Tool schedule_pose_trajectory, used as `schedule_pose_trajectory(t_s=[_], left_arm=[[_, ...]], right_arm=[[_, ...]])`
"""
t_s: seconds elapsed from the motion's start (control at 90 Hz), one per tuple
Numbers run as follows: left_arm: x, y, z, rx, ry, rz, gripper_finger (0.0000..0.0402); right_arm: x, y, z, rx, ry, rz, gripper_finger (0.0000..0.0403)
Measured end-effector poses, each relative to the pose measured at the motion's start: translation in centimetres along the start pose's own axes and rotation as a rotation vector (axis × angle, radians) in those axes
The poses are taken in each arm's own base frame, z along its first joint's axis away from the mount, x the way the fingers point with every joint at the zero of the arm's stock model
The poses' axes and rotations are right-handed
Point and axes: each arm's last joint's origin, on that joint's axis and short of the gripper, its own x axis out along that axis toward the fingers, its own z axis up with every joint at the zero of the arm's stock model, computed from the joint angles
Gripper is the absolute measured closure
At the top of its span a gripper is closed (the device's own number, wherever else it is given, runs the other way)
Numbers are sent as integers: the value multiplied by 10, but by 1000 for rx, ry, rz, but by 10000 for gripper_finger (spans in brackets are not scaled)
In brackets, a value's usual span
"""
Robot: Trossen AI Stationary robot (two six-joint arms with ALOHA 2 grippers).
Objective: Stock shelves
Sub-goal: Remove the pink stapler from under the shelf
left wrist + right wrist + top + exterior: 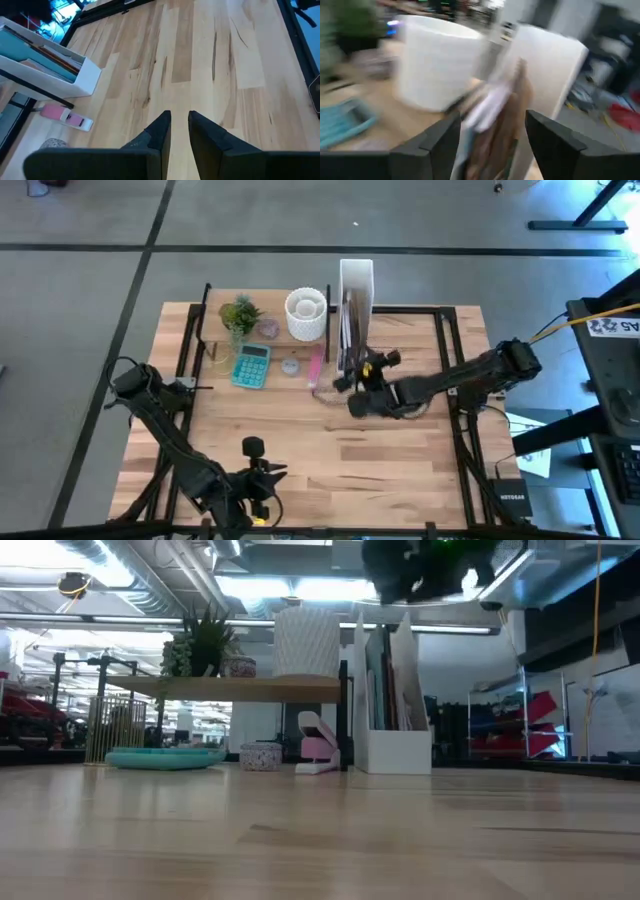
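Up high, the right gripper [492, 137] hangs wide open and empty just in front of the white file box [356, 315].

Its jaws stand well apart with nothing between them; past them sit the box's papers and a white ribbed cup [437, 62]. The shelf [245, 688] lies beyond and to one side of these jaws, carrying the cup and a small plant [239, 314], with a teal calculator [251, 366] and pink stapler [317, 749] beneath. The left gripper [179, 131] waits well above bare tabletop [210, 60], jaws slightly parted, empty, far from the shelf.

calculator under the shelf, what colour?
Teal flat calculator; high view shows it best.
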Motion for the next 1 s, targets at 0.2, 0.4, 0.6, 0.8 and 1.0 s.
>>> schedule_pose_trajectory(t_s=[0.2, 0.4, 0.6, 0.8, 1.0], left_arm=[[-1, 0, -2, -90, 5, 3, 351], [12, 12, 5, -432, -77, 130, 347], [50, 42, 15, -499, -23, 226, 309], [105, 69, 13, -486, 127, 278, 232], [158, 94, -2, -478, 237, 387, 148]], right_arm=[[-92, 18, -17, -44, -13, 395, 196], [-163, 27, -60, 91, 49, 630, 196], [-195, 48, -125, 254, -25, 578, 196], [-196, 75, -176, 376, -3, 575, 196], [-192, 88, -195, 404, 37, 590, 196]])
